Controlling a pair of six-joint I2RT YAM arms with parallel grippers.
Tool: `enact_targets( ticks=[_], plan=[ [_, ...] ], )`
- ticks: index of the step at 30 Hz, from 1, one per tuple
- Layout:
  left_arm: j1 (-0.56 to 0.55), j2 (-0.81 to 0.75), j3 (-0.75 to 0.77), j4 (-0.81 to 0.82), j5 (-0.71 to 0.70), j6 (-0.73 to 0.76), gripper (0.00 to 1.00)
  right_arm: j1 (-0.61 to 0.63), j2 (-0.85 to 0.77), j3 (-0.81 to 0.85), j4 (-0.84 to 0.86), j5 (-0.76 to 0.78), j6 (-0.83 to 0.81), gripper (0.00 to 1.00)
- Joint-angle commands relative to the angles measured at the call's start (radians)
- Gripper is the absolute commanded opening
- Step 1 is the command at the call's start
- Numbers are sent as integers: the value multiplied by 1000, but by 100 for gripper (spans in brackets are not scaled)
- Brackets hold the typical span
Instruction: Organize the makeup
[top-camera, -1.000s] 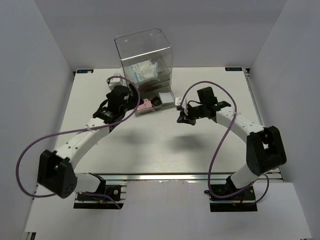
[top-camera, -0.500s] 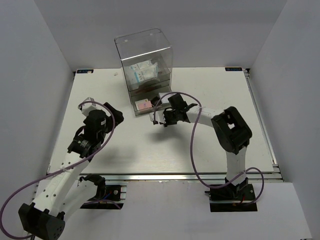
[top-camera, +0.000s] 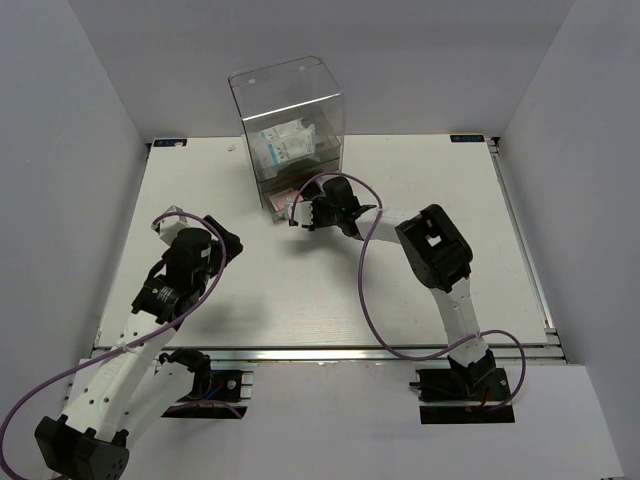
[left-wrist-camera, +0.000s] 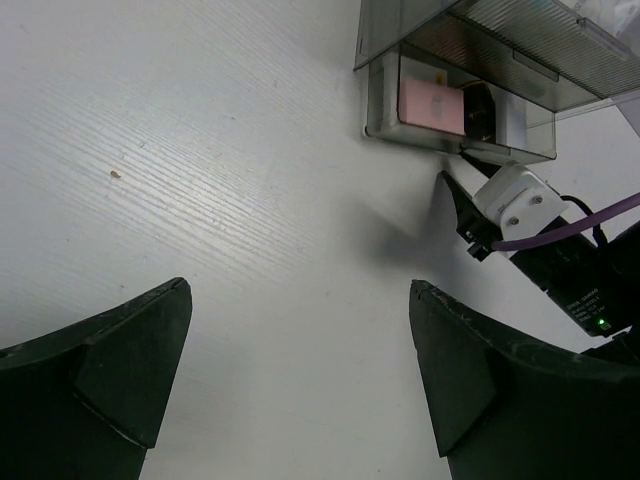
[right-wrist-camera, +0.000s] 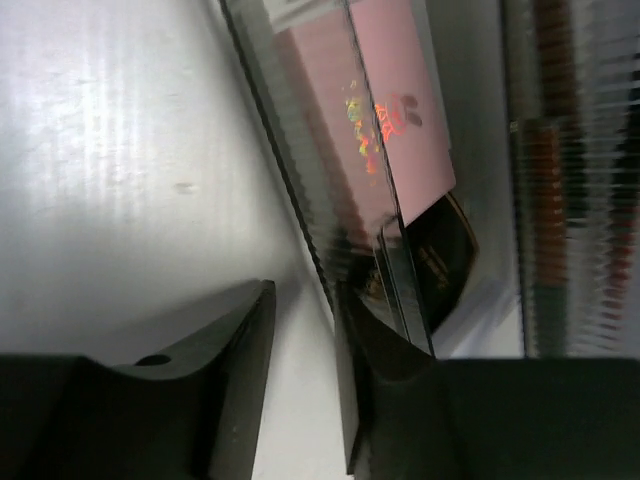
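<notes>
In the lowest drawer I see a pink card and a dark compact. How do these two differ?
The pink card is pale, the dark compact nearly black. The pink card has straight edges and a shiny print; the dark compact shows a rounded corner. Both lie side by side in the drawer.

L arm bent low near its base, black left gripper (left-wrist-camera: 300, 295) spread wide; R arm stretched fwd, black right gripper (right-wrist-camera: 305, 310) jaws narrowly parted.
</notes>
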Motion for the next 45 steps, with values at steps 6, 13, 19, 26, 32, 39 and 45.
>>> enact_targets(
  ticks=[6,13,19,26,32,39,45],
  plan=[
    [5,5,11,-32,-28,-25,98,2,77,72,235,5,36,57],
    [3,33,16,-26,-26,-24,98,2,158,190,192,-3,62,80],
    [5,53,16,-7,-17,-24,98,0,122,151,193,-18,53,81],
    [5,33,-20,71,12,-11,98,-17,-145,-119,117,-38,159,83],
    [6,46,-52,215,95,41,98,-109,-415,-96,-252,-263,755,89],
    [8,83,-32,298,150,107,98,-234,-614,-116,-414,-204,1055,89],
    [8,80,-32,336,196,133,98,-322,-766,-129,-498,-34,1084,89]
  ],
)
